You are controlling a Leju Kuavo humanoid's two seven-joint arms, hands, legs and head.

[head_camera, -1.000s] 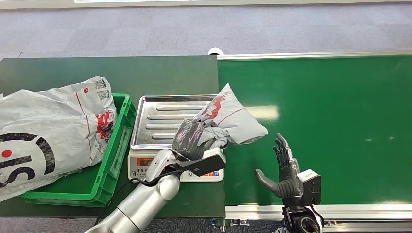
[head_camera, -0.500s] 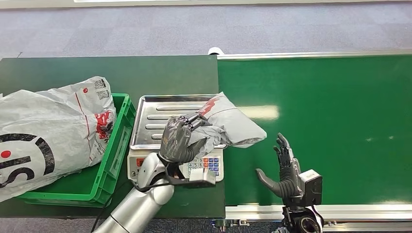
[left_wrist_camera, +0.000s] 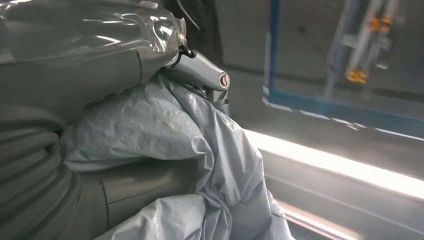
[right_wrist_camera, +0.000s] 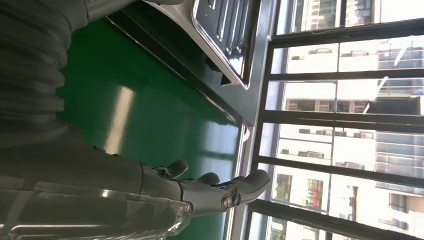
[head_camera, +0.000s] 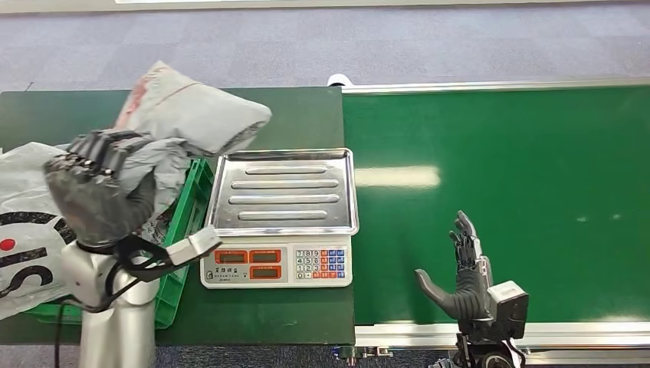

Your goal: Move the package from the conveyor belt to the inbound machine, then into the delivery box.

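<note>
Grey plastic package (head_camera: 188, 115) is gripped in my left hand (head_camera: 96, 192), held in the air over the far right corner of the green delivery box (head_camera: 184, 222) — off the conveyor belt (head_camera: 498, 153) and off the scale's steel tray (head_camera: 283, 192), so I judge only the drop into the box is left. A large bag (head_camera: 46, 222) already takes up most of that box; free room lies near its right wall. My right hand (head_camera: 464, 280) is open, holding nothing, at the belt's near edge.

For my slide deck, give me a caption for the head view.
Left hand lifts the grey package over the green crate.
</note>
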